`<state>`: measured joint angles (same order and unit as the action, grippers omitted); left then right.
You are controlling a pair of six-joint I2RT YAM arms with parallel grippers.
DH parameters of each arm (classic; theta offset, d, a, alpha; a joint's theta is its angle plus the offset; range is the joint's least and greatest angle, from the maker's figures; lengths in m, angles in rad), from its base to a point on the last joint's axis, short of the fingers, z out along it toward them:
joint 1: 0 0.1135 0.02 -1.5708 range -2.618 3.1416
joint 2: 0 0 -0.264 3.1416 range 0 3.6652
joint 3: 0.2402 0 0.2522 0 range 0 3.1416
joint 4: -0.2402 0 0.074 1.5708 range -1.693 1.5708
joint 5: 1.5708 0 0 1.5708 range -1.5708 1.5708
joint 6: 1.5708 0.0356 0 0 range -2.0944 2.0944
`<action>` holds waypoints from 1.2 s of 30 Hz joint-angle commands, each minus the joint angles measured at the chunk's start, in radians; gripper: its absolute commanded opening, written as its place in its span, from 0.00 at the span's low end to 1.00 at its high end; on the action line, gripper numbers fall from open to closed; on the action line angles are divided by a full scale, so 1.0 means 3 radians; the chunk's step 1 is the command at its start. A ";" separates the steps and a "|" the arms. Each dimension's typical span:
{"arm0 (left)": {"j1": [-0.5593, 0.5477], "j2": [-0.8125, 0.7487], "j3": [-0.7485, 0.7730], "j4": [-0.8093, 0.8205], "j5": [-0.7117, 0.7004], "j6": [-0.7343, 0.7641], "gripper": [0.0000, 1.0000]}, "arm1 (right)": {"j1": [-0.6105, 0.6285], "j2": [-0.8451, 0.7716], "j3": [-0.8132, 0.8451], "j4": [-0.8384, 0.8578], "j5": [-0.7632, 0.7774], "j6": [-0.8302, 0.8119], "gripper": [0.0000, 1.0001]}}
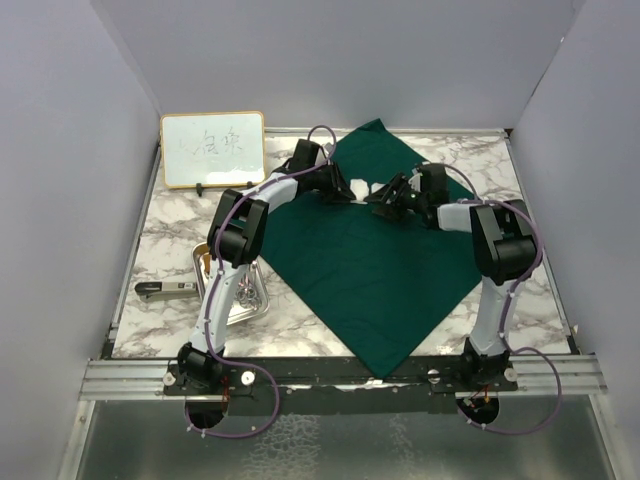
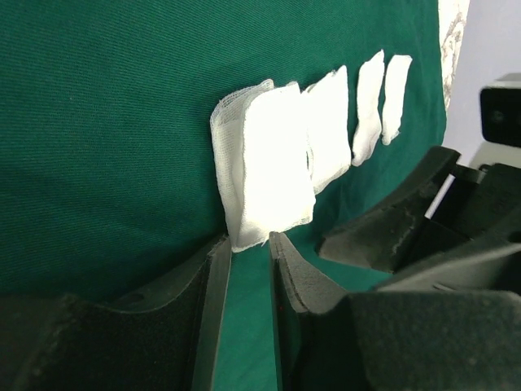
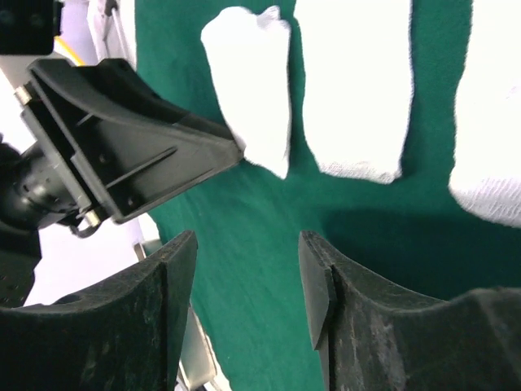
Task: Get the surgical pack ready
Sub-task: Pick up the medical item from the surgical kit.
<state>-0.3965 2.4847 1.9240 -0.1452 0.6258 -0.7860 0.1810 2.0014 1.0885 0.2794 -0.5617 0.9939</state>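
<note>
Left claw (image 1: 343, 190) and right claw (image 1: 388, 197) meet at upper centre over one green drape (image 1: 370, 270) on the tabletop (image 1: 170, 240); one tray (image 1: 264, 302) sits lower left. Left wrist: four gauze squares (image 2: 269, 163). My narrow-set tips bracket the nearest one's edge, and I cannot tell if it's gripped. Best pinch gauze only, not drape. Right wrist: claw half open, empty, three squares across the top.

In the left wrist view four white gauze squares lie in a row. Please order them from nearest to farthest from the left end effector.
1. Leftmost gauze square, its lower edge at the tips of the left end effector.
2. Second gauze square, just right of it.
3. Third gauze square, further right.
4. Rightmost gauze square, at the row's far end.
</note>
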 commanded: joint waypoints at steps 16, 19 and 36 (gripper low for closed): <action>0.0033 0.0081 -0.0083 -0.0194 -0.0179 0.0074 0.30 | 0.0043 0.0520 0.0380 0.0174 0.0055 0.0168 0.45; 0.0033 0.0070 -0.0100 -0.0191 -0.0179 0.0078 0.30 | 0.0055 0.0596 0.0434 0.0183 0.0091 0.0245 0.45; 0.0038 0.0046 -0.0161 -0.0178 -0.0161 0.0094 0.30 | 0.0128 0.0766 0.0676 -0.0036 0.0316 0.0564 0.35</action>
<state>-0.3950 2.4847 1.9152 -0.1318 0.6281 -0.7876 0.2104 2.2021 1.2602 0.3241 -0.5304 1.1378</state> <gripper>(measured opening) 0.300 0.356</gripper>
